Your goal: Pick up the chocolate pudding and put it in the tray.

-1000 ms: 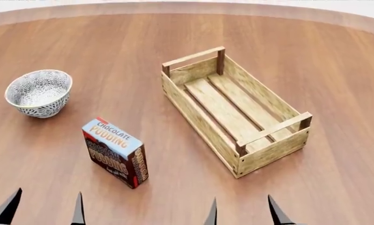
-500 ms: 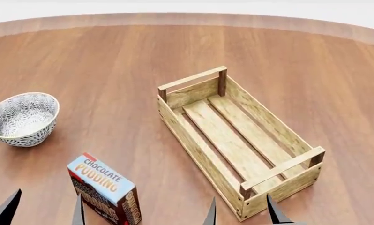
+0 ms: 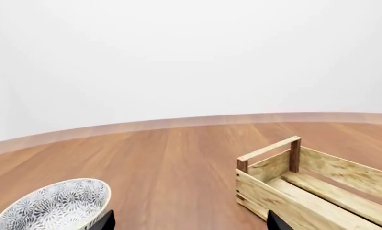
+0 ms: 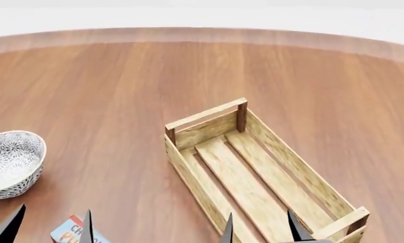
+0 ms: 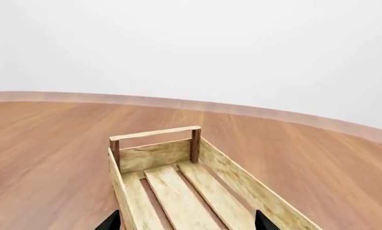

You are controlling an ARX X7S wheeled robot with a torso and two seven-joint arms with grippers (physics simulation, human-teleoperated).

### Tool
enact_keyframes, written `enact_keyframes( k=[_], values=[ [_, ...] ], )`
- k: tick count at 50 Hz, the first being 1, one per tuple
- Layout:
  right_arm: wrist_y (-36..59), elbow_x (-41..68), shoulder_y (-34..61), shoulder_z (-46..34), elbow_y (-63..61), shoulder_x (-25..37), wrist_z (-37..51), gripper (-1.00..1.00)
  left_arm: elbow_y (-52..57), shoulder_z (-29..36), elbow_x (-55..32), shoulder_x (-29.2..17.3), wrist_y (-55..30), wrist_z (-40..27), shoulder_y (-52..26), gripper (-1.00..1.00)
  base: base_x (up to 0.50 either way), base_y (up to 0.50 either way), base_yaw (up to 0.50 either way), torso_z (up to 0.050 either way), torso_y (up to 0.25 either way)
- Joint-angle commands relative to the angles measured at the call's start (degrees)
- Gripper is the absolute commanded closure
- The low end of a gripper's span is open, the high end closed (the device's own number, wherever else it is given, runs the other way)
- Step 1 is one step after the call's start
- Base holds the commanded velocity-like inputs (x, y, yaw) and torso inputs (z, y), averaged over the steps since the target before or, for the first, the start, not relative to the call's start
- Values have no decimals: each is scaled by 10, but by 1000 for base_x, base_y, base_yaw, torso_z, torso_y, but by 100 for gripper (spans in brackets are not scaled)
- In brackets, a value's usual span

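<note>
A: How do the jaws stand?

B: Both sets are spread wide and hold nothing. The left gripper (image 4: 52, 225) shows only as two dark tips at the bottom edge of the head view, and the right gripper (image 4: 261, 228) the same.

A: And the pudding box?

B: The chocolate pudding (image 4: 77, 234) is barely in sight: a light-blue corner with orange lettering, right at the bottom edge, just beside the left gripper's inner tip. Neither wrist view shows it.

A: The crate?

B: The tray (image 4: 209, 130) lies slantwise on the table (image 4: 121, 81), empty, its near end under the right gripper's tips. The bowl (image 4: 9, 162) sits well off to the left.

A: What worries you?

B: The box is nearly out of every view, so I judge a reach for it would be half blind. A tip could clip the tall carton and topple it. The right gripper, so near the crate's rail, might also nudge it.
</note>
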Motion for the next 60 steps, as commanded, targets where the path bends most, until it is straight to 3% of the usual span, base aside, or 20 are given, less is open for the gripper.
enact_keyframes(
  k=[1, 10, 13, 28, 60],
  values=[
    [-2, 5, 1, -5, 5, 4, 5, -100, -1, 7, -5, -5, 1, -5, 0, -100, 363, 0, 0, 0, 0],
    [-5, 30, -7, -9, -19, 11, -13, -100, 12, 8, -11, -8, 12, -10, 11, -100, 111, 0, 0, 0, 2],
    [-10, -2, -20, -27, -21, 24, -6, -100, 18, 8, -18, -8, 8, -10, 14, -100, 0, 0, 0, 0, 0],
    [-71, 41, -113, -33, -67, 67, -53, -100, 9, 22, -16, -13, 20, -15, 21, -100, 0, 0, 0, 0, 0],
    [-152, -11, -193, -75, -19, 107, -71, -100, 5, 45, -13, -22, 9, -28, 10, -100, 0, 0, 0, 0, 0]
  ],
)
